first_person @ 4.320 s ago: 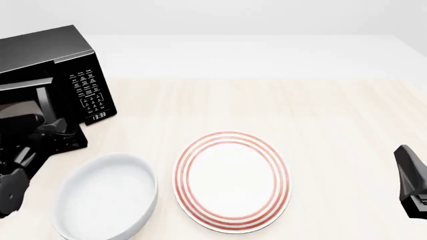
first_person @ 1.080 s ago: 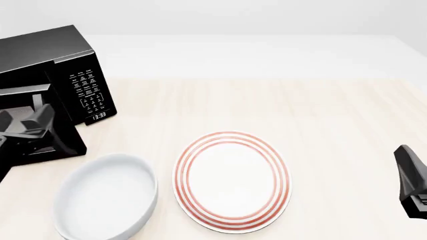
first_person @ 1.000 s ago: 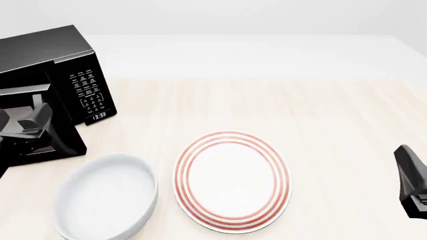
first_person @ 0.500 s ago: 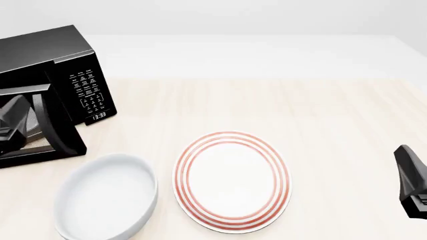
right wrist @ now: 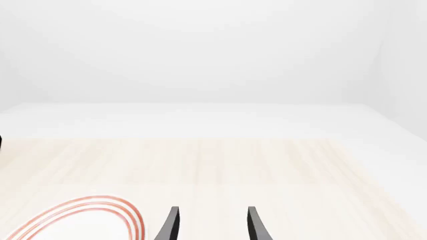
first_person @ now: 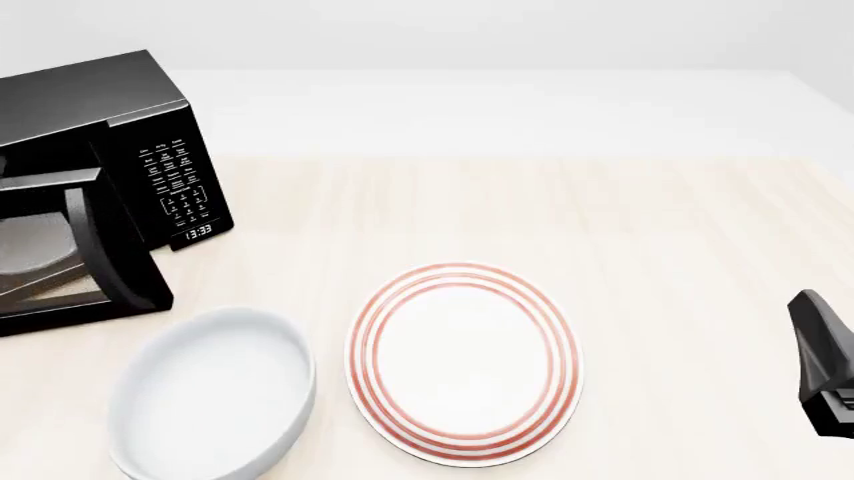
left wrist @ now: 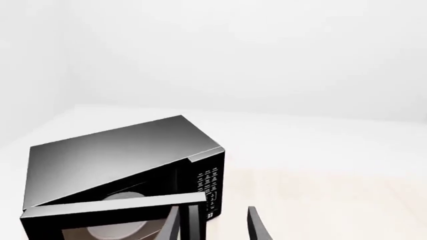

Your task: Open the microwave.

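Note:
The glossy black microwave [first_person: 94, 100] stands at the table's far left, its keypad panel [first_person: 178, 185] facing me. Its door [first_person: 127, 255] is swung out toward me, and the white turntable [first_person: 30, 245] shows inside. In the left wrist view the microwave [left wrist: 113, 155] sits ahead and the open door [left wrist: 113, 210] reaches toward my left gripper [left wrist: 213, 227], whose fingers stand apart and hold nothing. That gripper does not show in the front view. My right gripper [right wrist: 212, 227] is open and empty, low at the right edge of the table [first_person: 821, 365].
A white bowl [first_person: 214, 395] sits at the front left, just in front of the open door. A white plate with red rings [first_person: 465, 362] lies in the front middle; its rim [right wrist: 100, 210] also shows in the right wrist view.
My left gripper has let go of the door and drawn back out of the front view to the left. The door stays open. The right arm has not moved.

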{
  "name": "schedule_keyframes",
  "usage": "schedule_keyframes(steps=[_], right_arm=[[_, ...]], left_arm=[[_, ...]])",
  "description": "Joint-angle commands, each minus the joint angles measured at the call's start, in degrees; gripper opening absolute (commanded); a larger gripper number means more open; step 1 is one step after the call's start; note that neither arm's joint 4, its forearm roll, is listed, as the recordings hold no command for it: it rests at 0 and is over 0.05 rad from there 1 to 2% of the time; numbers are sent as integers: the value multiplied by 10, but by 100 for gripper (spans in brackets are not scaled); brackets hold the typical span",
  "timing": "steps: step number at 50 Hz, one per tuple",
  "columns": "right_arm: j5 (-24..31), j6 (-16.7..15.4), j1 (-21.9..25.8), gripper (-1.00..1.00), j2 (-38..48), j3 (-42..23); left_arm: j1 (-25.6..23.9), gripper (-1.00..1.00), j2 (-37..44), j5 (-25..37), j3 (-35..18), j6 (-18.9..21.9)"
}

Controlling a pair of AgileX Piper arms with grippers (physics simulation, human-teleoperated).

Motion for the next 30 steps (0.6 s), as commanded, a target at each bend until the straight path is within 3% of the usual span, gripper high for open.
schedule_keyframes(steps=[1,4,18,26,30], right_arm=[[0,0,0,100,0,0],[0,0,0,100,0,0],[0,0,0,100,0,0],[0,0,0,100,0,0],[0,0,0,100,0,0]], left_arm=[[-3,100,-2,44,-51,18],[-3,100,-1,21,-32,21],[1,100,26,52,-104,46],[-8,100,80,45,-133,41],[-10,100,112,45,-151,70]])
